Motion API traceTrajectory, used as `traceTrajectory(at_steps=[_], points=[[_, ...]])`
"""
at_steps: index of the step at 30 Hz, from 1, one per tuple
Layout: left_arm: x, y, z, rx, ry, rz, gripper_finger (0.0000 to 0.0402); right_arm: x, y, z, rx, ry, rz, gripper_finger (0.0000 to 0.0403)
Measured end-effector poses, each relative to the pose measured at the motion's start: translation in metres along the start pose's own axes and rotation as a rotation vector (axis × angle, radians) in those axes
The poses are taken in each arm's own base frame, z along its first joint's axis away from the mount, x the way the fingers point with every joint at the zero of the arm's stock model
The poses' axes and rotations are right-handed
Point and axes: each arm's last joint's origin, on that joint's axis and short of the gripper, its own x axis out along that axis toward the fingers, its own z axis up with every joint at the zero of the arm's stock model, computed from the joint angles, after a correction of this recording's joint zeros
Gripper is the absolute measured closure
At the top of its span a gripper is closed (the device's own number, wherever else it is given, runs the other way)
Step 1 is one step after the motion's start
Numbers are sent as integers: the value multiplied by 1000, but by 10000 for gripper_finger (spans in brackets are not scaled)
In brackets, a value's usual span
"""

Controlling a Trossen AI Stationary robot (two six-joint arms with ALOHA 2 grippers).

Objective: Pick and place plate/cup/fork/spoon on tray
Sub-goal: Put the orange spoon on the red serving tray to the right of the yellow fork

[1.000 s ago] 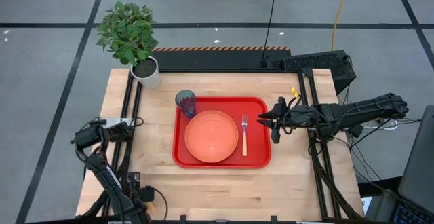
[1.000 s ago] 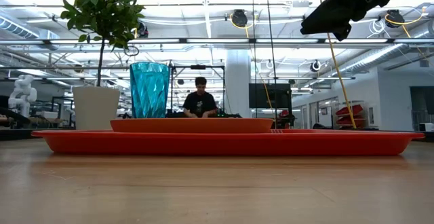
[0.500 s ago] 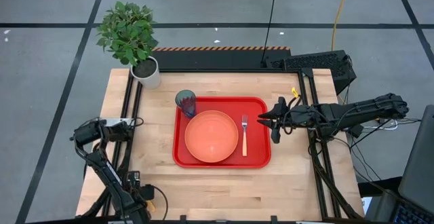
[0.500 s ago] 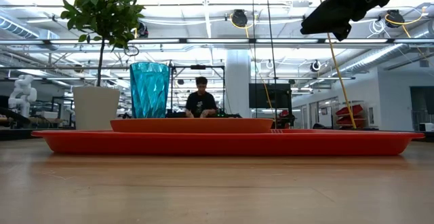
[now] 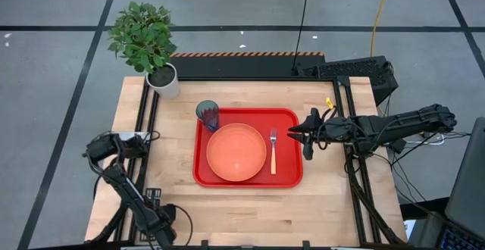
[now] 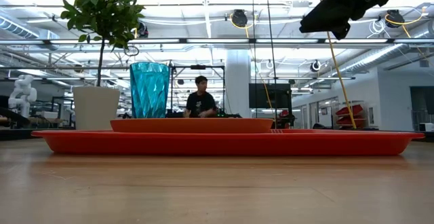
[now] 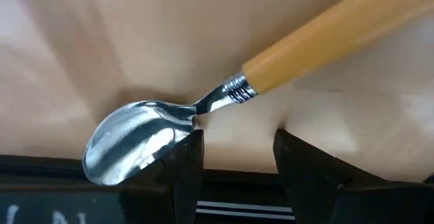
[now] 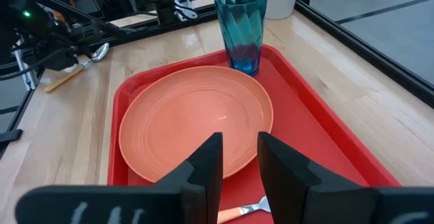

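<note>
A: Three of the four pieces are already sitting on the tray point(image 5: 295, 176): the plate point(image 5: 236, 152) in the middle, the cup point(image 5: 208, 115) at its far-left corner, the fork point(image 5: 273, 151) lying just right of the plate.

B: And the spoon point(image 7: 203, 102)?

A: It is lying on the worktop point(image 5: 250, 204) at the left edge, well apart from the tray. The left hand point(image 7: 234, 157) is above and just short of its neck, fingers parted but both still on the same side, not yet gripping.

B: Is anything changing over the last second?

A: Yes. The left arm is moving near the front edge, and its hand is travelling with it, sinking a little. The right hand point(image 5: 308, 135) is hovering unmoved above the tray's right rim, fingers a little apart and holding nothing.

B: So the spoon is the last job.

A: I judge so; the closing of the left fingers is probably coming once they are around the spoon.
</note>
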Motion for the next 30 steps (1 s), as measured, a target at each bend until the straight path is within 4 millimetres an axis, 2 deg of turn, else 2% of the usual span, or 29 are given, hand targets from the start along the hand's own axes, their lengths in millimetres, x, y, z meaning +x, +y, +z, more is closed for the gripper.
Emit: traceTrajectory(at_steps=[7,14,30], points=[[-5,10,9,-40,15,30,220,0,0,0,-9,-2,1,316],[-11,17,19,-6,15,19,220,0,0,0,-14,-2,1,316],[-46,30,52,30,-220,110,220,0,0,0,-14,-2,1,316]])
